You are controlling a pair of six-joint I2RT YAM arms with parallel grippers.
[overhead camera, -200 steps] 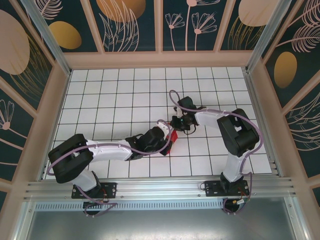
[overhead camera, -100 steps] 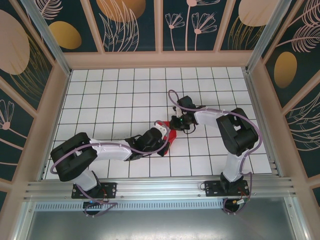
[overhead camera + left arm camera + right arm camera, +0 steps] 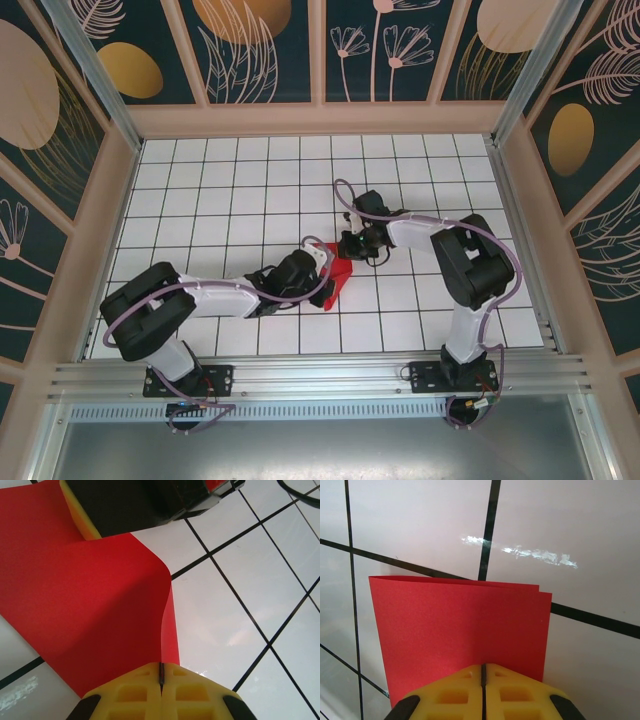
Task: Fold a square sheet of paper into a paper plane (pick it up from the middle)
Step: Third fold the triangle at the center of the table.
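The red square sheet of paper (image 3: 338,277) is held between both arms near the table's middle, bent over on itself. My left gripper (image 3: 161,672) is shut on one edge of the paper (image 3: 85,615), which curves away from its yellow fingers (image 3: 130,695). My right gripper (image 3: 483,672) is shut on the opposite part, where the paper (image 3: 460,630) shows two layers folded together with nearly matching top edges. In the top view the left gripper (image 3: 322,268) and the right gripper (image 3: 349,248) sit close together over the paper. The right gripper's black and yellow body (image 3: 145,502) appears in the left wrist view.
The white grid-tiled table (image 3: 230,190) lies open all around the arms. Wooden-framed patterned walls (image 3: 320,110) enclose it on the back and both sides. A metal rail (image 3: 320,375) runs along the near edge by the arm bases.
The left arm has swung slightly left and back, drawing the paper with it. The red paper shows more and has spread flatter between the grippers. The right gripper has barely moved.
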